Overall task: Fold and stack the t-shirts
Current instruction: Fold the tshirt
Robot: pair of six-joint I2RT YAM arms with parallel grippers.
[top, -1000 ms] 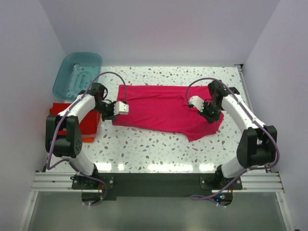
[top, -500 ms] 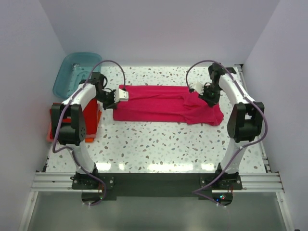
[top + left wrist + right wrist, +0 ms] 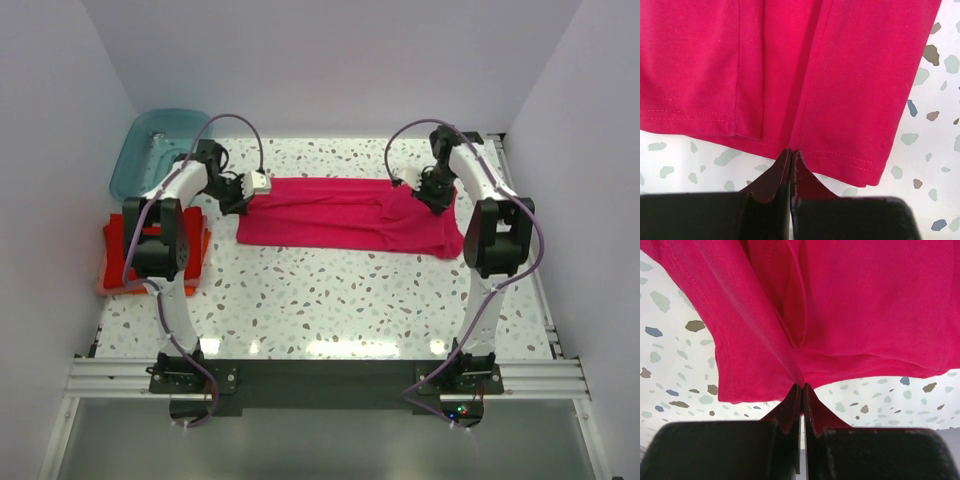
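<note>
Pinching the magenta-pink t-shirt (image 3: 340,212) at opposite ends, the left end effector (image 3: 791,154) and right end effector (image 3: 801,388) were clamped tight on its edges above the speckled worktop (image 3: 330,295).

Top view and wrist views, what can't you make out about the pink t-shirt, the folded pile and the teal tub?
1. Folded red and orange cloth pile: top view, left arm covers much of it; pieces uncountable.
2. Translucent teal plastic tub: top view, contents too small to tell.
3. Magenta-pink cloth t-shirt: wrist views crop it; layers pinched by the left gripper and right gripper hide between shut fingers.
</note>
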